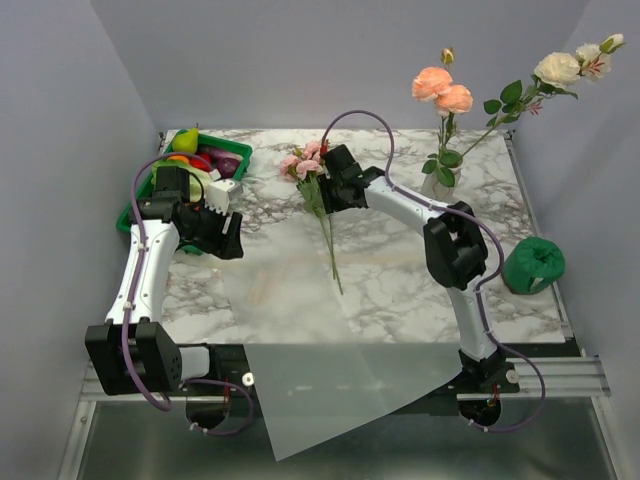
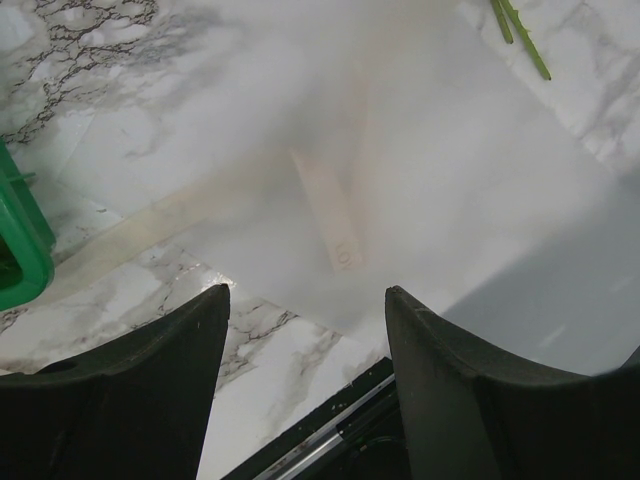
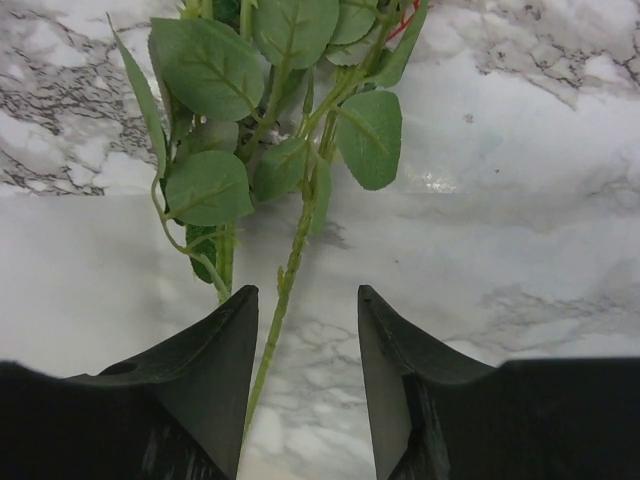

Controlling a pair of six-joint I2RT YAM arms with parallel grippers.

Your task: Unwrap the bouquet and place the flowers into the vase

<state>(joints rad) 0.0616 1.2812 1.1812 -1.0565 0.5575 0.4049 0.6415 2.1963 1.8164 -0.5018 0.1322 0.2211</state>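
One thin stem of the pink flowers runs between the fingers of the right hand. The hand is spread around it with a gap on either side, so nothing is pinched yet. The stem sits closer to the finger on the left of the wrist view, and a second stem lies just outside that finger, partly hidden by it.

That is the likely trouble. A close from here could catch one stem and leave the other on the bench, or a fingertip could press down on the stray one and bend it. Both stems look thin and slick, so the leafy head may swing or slip on the lift.

The vase stands beyond the right hand and off to its right. It holds peach roses and a leaning spray of cream roses, so its narrow mouth is crowded. A nudge on the way in could tip it.

The left hand is spread and empty above the wrapping paper, with the ribbon showing through beneath it. A green tray sits just behind that hand. A green pouch lies beside the right arm's elbow — clear of the route, I judge.
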